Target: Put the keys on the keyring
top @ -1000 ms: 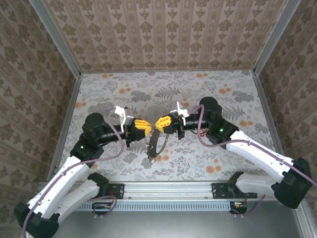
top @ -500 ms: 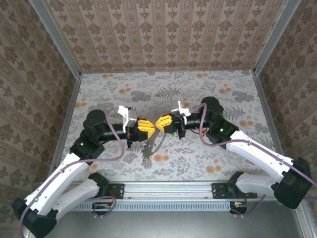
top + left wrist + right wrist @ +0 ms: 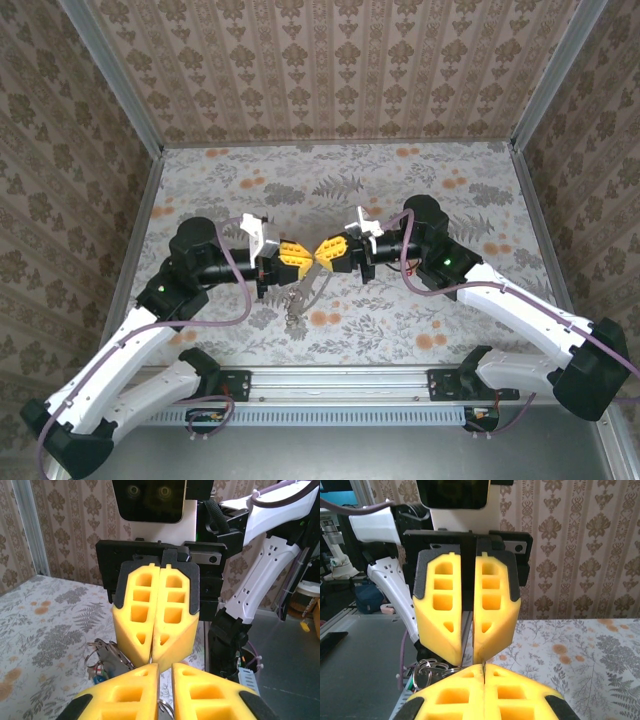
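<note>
Yellow foam-tipped left gripper (image 3: 296,254) and right gripper (image 3: 327,251) meet tip to tip above the middle of the patterned table (image 3: 420,190), each pointing at the other. The right gripper is closed flat, pad against pad, and the brown-grey strap of the keyring (image 3: 297,300) appears to run out from under its tips, so it is judged to be pinching the strap. The left gripper's jaws stand at a narrow slit in which a thin wire loop shows; whether they clamp it cannot be told. The ring cluster lies just below the meeting point and off to the left arm's side, with the strap's long axis slanting from the right gripper's tips toward the near edge. In the left wrist view coloured flecks among the rings are probably the keys (image 3: 98,669), too small to separate. The left gripper is the nearer to the rings, so the threading move likely falls to it
</note>
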Action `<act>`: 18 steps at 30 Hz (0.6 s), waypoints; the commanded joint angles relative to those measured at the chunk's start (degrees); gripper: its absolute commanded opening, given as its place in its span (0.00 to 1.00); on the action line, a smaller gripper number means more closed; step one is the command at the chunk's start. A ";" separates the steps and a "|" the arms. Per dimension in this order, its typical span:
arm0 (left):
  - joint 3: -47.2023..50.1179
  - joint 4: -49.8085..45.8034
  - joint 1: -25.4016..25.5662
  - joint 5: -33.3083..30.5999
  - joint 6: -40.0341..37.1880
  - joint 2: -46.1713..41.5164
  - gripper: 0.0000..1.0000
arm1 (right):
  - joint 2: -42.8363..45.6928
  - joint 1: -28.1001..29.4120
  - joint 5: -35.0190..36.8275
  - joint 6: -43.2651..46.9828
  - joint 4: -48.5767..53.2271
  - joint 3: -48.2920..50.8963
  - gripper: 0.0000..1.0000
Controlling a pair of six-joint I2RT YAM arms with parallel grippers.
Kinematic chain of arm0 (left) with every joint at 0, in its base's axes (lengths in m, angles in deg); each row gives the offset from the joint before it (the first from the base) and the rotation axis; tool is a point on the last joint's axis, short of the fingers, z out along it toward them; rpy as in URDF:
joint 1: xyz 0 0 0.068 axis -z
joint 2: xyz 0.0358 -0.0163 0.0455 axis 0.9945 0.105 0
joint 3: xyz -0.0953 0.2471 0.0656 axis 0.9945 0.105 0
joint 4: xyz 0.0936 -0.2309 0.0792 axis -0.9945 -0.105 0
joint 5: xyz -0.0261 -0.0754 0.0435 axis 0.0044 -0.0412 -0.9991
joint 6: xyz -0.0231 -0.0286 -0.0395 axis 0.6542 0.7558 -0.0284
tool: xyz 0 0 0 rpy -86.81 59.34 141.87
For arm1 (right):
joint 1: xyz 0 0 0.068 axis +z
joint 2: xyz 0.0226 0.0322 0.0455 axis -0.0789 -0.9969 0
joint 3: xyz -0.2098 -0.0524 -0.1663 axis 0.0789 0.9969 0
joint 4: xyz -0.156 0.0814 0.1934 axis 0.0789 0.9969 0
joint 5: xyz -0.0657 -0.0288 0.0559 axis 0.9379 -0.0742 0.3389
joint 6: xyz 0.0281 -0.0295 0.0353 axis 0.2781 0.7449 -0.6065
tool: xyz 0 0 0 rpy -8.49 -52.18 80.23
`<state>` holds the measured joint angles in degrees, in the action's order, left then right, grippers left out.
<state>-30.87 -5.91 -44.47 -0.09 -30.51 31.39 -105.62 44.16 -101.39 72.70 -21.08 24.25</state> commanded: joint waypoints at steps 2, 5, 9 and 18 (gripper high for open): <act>-3.16 -5.46 1.81 -3.27 -4.65 1.67 0.15 | 1.95 0.26 -3.11 1.34 0.24 -1.71 0.00; -3.83 -7.11 2.53 -4.73 -5.82 2.27 0.15 | 2.14 0.26 -3.29 1.50 0.30 -1.80 0.00; -3.90 -8.33 2.86 -7.04 -6.42 1.98 0.16 | 2.56 0.26 -3.36 2.08 0.78 -1.64 0.00; -4.00 -11.24 2.86 -9.63 -6.16 0.44 0.27 | 3.41 0.18 -3.48 2.66 1.24 -1.24 0.00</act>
<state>-33.90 -14.94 -41.30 -6.30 -35.84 31.98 -104.88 43.90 -101.30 74.34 -17.67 24.25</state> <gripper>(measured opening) 0.267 0.062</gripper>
